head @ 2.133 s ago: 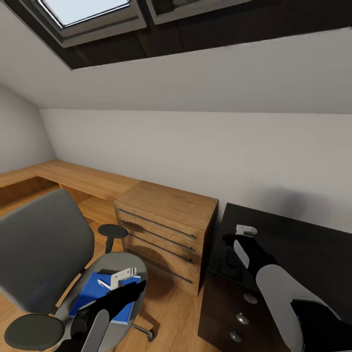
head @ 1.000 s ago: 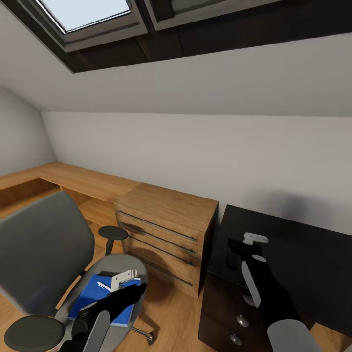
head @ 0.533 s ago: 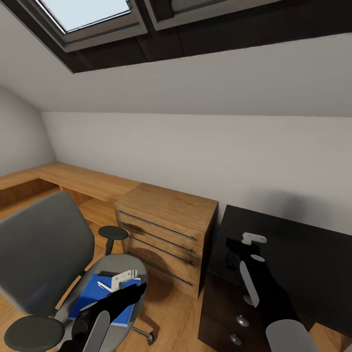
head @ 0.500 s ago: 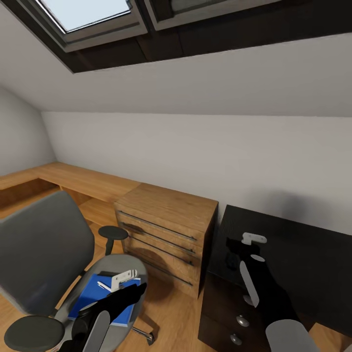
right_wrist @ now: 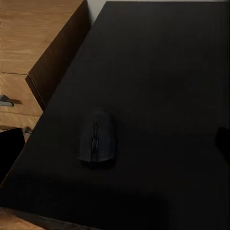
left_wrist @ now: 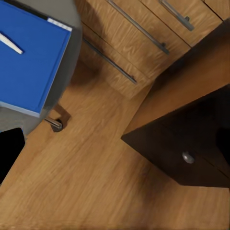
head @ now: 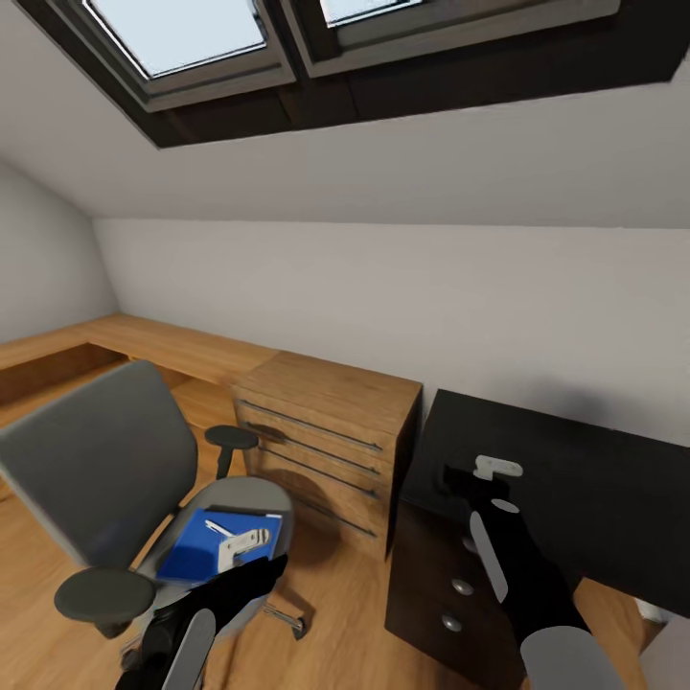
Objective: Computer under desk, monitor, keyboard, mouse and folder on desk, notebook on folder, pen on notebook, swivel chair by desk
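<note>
The blue folder [head: 218, 544] lies flat on the seat of the grey swivel chair [head: 105, 470], a thin white pen [left_wrist: 9, 42] resting on its cover, and the left end effector [head: 241, 546] hangs just above the folder's near edge; whether its fingers are apart or together I cannot tell. The mouse [right_wrist: 97, 137] sits alone on the matt black bench [head: 575, 479], near the corner beside the light-wood drawer chest [head: 331, 436], with the right end effector [head: 484, 474] poised over that corner, its finger gap also impossible to judge. A black drawer unit [head: 450, 599] with silver knobs stands under the bench on the wood floor [left_wrist: 81, 182].
</note>
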`<state>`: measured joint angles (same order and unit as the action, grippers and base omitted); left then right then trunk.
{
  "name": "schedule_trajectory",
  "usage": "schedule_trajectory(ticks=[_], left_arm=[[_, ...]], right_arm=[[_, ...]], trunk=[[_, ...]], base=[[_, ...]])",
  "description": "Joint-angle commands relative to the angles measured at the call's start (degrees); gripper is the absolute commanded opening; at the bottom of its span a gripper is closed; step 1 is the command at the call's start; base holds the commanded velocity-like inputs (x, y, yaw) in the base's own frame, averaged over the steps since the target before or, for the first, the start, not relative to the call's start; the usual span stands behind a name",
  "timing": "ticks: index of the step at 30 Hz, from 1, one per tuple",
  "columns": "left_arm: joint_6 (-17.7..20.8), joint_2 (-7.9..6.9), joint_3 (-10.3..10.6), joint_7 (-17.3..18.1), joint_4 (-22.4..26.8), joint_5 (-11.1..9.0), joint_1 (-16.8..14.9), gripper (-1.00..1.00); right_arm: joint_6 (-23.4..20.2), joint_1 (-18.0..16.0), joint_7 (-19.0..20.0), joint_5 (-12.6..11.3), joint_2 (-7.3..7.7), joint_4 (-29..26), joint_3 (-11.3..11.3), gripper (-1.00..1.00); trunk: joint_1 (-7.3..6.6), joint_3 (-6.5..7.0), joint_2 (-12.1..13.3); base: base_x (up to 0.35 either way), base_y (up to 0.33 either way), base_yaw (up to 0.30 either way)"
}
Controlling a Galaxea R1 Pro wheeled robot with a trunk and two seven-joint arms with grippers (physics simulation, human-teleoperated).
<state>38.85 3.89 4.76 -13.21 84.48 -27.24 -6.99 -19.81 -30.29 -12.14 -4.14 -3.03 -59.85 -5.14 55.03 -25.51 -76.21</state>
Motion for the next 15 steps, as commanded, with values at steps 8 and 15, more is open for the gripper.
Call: schedule_trajectory(ticks=[8,15], left_arm=[[0.2,-0.02,0.0,-0.5,0.1,-0.6,0.0,1.0],[0.2,-0.02,0.1,-0.5,0.1,-0.6,0.0,1.0]], right_arm=[[0.0,0.0,-0.3,-0.4,-0.05,-0.1,0.0,1.0],[0.4,0.6,-0.2,-0.4,-0.05,0.6,-0.1,1.0]], trunk=[[-0.03,-0.07,0.0],[-0.03,-0.07,0.0]], base=[[-0.338,0.0,0.0],[-0.332,0.0,0.0]])
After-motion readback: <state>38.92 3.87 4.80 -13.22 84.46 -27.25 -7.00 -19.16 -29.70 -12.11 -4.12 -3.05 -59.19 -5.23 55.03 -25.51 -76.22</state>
